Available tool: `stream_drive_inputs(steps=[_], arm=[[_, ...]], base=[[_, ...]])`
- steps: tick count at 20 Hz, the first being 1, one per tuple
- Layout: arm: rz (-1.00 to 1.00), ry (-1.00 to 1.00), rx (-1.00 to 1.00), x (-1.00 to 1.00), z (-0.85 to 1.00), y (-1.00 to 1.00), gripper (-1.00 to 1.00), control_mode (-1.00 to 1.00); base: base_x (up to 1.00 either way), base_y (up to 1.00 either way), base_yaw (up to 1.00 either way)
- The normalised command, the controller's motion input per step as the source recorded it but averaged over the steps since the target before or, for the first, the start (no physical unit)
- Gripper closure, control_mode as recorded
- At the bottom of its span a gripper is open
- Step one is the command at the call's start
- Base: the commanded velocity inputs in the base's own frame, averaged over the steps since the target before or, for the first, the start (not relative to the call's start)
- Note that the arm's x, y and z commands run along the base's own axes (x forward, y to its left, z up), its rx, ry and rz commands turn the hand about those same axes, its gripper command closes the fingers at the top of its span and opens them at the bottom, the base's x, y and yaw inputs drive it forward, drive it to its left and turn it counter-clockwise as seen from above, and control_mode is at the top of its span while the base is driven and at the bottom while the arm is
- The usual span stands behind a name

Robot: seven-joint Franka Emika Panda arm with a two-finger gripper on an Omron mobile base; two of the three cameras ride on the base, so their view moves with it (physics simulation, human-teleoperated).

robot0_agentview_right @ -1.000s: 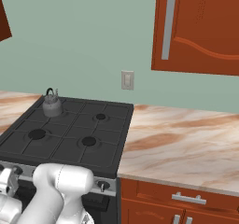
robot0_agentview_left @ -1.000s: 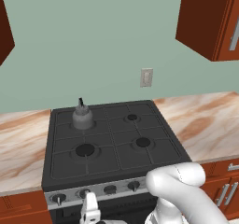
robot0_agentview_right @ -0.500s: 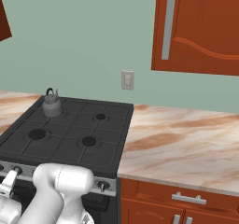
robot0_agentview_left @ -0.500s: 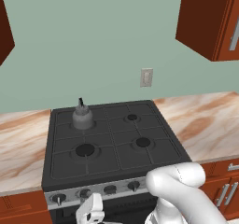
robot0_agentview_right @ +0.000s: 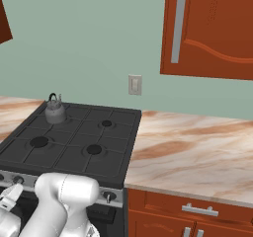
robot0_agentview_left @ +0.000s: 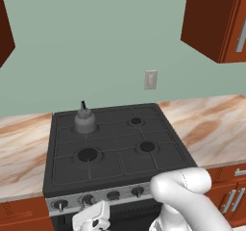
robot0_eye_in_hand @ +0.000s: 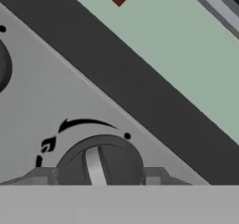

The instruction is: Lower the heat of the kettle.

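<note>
Kettle (robot0_agentview_left: 85, 121) on rear-left burner of stove (robot0_agentview_left: 158, 150). Gripper (robot0_eye_in_hand: 99, 177) at front panel, fingers either side of a knob (robot0_eye_in_hand: 99, 164); contact probably made, can't tell for sure. Approach done; turning to lower heat remains.

A dark stove knob (robot0_eye_in_hand: 99, 164) sits between the tool's (robot0_eye_in_hand: 99, 177) fingertips.

- The kettle (robot0_agentview_left: 84, 121) sits on the far left burner of the stove (robot0_agentview_left: 115, 148).
- The surface (robot0_agentview_left: 211, 124) runs off to the right of the stove and to its left too.
- A row of knobs (robot0_agentview_left: 113, 195) lines the stove's near front edge.
- The claw (robot0_agentview_left: 93, 220) hangs low at that front, just near of the second knob from the left (robot0_agentview_left: 87, 199).
- In the hand view, one knob (robot0_eye_in_hand: 99, 164) sits right between the fingertips (robot0_eye_in_hand: 39, 175).
- A wall outlet (robot0_agentview_left: 151, 80) is on the far wall, behind the stove's right side.
</note>
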Motion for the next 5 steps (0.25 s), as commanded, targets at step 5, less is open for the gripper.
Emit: stream_drive_inputs(steps=[5], arm=[[0.00, 0.13, 0.36, 0.00, 0.38, -0.01, 1.00, -1.00]], base=[[0.00, 0.00, 0.00]])
